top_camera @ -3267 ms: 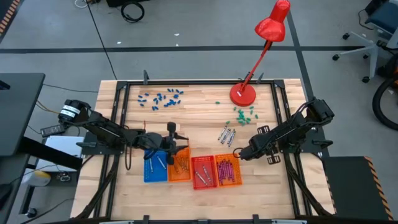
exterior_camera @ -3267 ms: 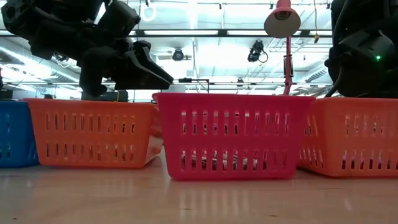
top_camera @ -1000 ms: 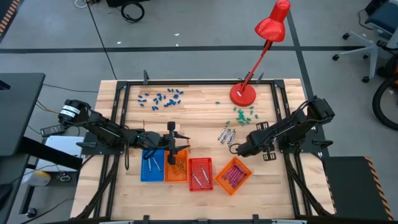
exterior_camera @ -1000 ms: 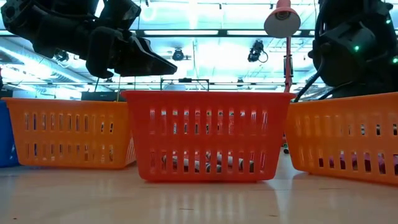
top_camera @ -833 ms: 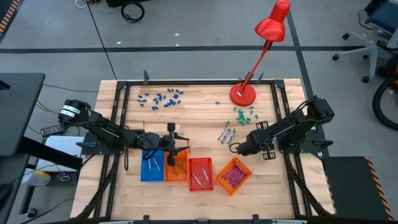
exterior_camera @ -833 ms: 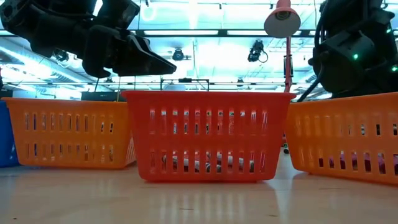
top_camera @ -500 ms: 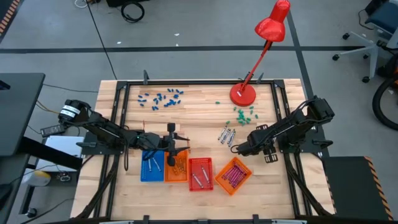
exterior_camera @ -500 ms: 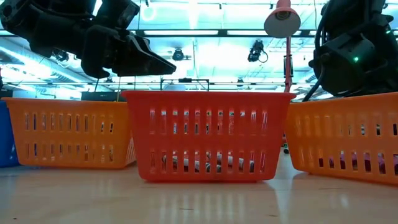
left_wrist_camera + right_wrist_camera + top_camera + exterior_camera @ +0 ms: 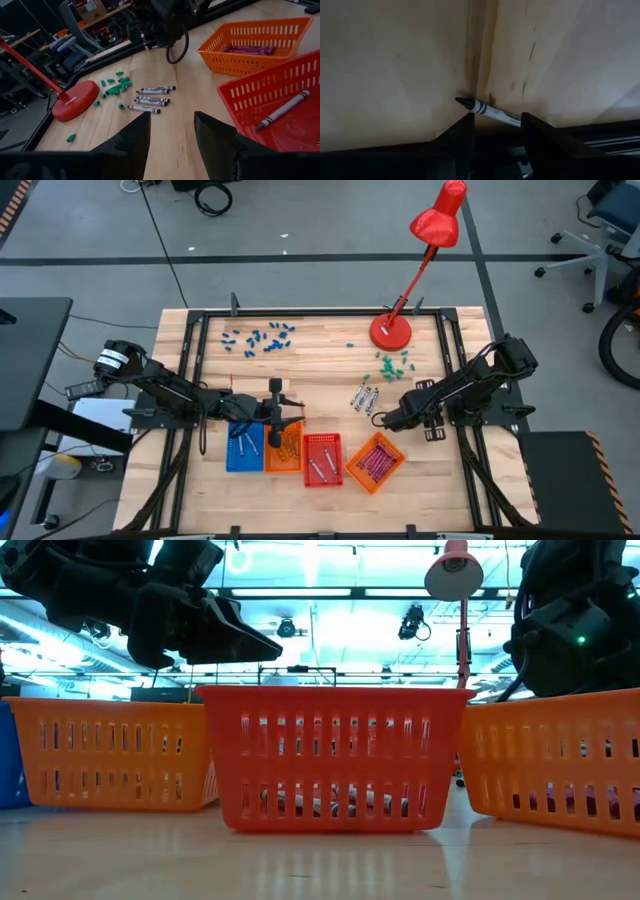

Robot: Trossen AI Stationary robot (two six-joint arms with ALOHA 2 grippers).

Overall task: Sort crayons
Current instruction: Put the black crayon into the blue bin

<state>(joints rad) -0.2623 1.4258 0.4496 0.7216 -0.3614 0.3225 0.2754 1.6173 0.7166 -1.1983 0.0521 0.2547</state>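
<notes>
Seen from above, four small baskets are lined up in the lower middle of the frame on the wooden table (image 9: 320, 370): a blue basket (image 9: 243, 448), an orange basket (image 9: 284, 446), a red basket (image 9: 322, 457) and a second orange basket (image 9: 375, 461), which is turned at an angle and set slightly apart at the right end of the row. Purple crayons (image 9: 374, 461) are seen in the angled basket, and grey crayons (image 9: 320, 467) lie in the red one. A small cluster of loose grey crayons (image 9: 364, 397) is left on the bare wood right of centre, below the green bits (image 9: 392, 364) and the red lamp (image 9: 391, 331). Blue bits (image 9: 260, 337) are scattered in the upper left part of the table.

The left gripper (image 9: 277, 423) is held over the blue and orange baskets at the left end of the row; in its wrist view its fingers (image 9: 131, 142) are spread apart and nothing is held between them.

The right gripper (image 9: 377, 420) is placed low over the table just right of the loose cluster, above the angled basket. In its wrist view its fingers (image 9: 461, 134) are parted, with one grey crayon (image 9: 490, 111) lying on the wood just ahead of them; whether it is touched cannot be told.
</notes>
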